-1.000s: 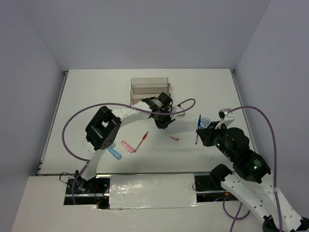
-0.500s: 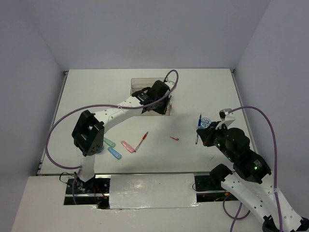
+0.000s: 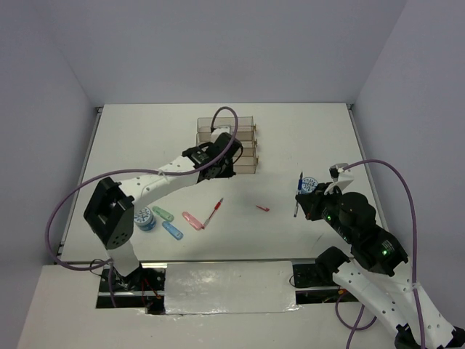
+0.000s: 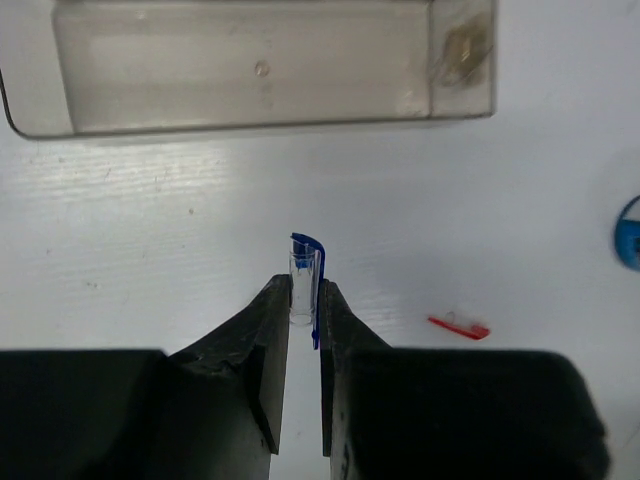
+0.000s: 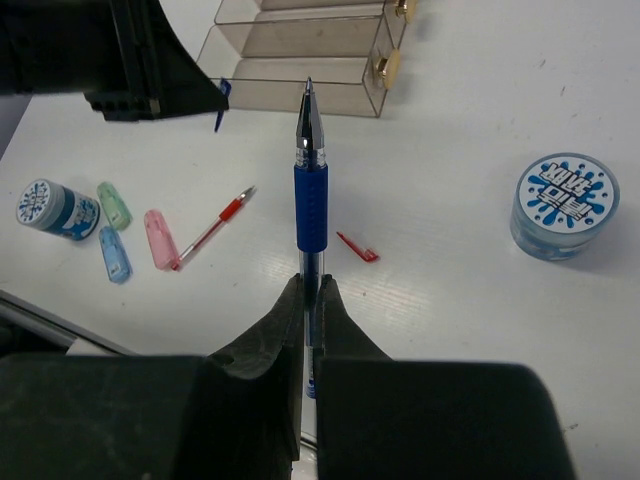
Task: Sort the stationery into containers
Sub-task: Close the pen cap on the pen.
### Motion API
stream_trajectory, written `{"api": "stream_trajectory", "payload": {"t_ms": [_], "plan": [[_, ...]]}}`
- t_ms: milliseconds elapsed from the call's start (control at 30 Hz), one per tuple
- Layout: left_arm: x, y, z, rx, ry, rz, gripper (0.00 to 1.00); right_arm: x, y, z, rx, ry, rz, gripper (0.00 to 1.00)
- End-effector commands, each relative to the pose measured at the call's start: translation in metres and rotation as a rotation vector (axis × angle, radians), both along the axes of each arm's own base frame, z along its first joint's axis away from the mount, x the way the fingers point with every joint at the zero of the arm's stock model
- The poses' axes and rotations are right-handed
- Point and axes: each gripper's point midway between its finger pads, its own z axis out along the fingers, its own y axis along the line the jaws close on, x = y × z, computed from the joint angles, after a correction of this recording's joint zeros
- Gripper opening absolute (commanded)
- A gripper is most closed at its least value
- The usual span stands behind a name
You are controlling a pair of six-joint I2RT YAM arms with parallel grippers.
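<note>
The blue pen cap (image 4: 304,262), clear with a blue clip, is pinched upright between the tips of the left gripper (image 4: 303,297). The jaws are nearly together, with only the cap's width between them. In the wrist view the cap hangs over bare white table (image 4: 150,220), just short of the near wall of the containers (image 4: 250,125).

Over the last second the left arm has carried the cap up from the open table below the trays' right corner, across the block, and now stands at about the middle of its near edge (image 3: 216,157). Its elbow has swung left as well, uncovering a blue patterned roll (image 3: 143,217) and a green capsule (image 3: 163,214) beside the blue capsule (image 3: 172,230) and pink capsule (image 3: 192,220).

The cap is probably about to be dropped. It seems to need a short push forward over a compartment before the jaws let go, or it will land on the table.

The right gripper (image 5: 310,292) has not moved. It is clamped tight on the blue pen (image 5: 310,205), which it holds tip-up near the second roll (image 5: 560,205). The red pen (image 3: 213,213) and the red cap (image 3: 262,209) lie loose and unsorted.
</note>
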Motion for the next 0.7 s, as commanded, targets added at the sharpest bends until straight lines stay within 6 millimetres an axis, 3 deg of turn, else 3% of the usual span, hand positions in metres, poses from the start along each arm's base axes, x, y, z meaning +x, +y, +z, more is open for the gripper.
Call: {"api": "stream_trajectory", "payload": {"t_ms": [0,100,200,400,533,667], "plan": [[-0.018,0.004,-0.029,-0.002,0.036,0.104,0.0,0.003,0.007,0.009,0.013,-0.029,0.023,0.0],[-0.028,0.003,-0.04,0.006,0.026,0.152,0.0,0.004,0.008,0.007,0.008,-0.022,0.031,0.0],[-0.037,-0.002,-0.03,-0.005,-0.028,0.164,0.0,0.003,0.014,0.005,0.005,-0.014,0.066,0.0],[-0.05,-0.005,0.019,-0.209,-0.131,0.18,0.0,0.0,0.03,-0.002,0.011,0.026,0.145,0.0],[-0.06,0.001,0.056,-0.358,-0.187,0.212,0.0,-0.009,0.058,-0.004,0.12,0.036,0.274,0.0],[-0.073,-0.01,0.092,-0.498,-0.233,0.207,0.0,-0.025,0.093,-0.019,0.271,0.097,0.438,0.0]]}}
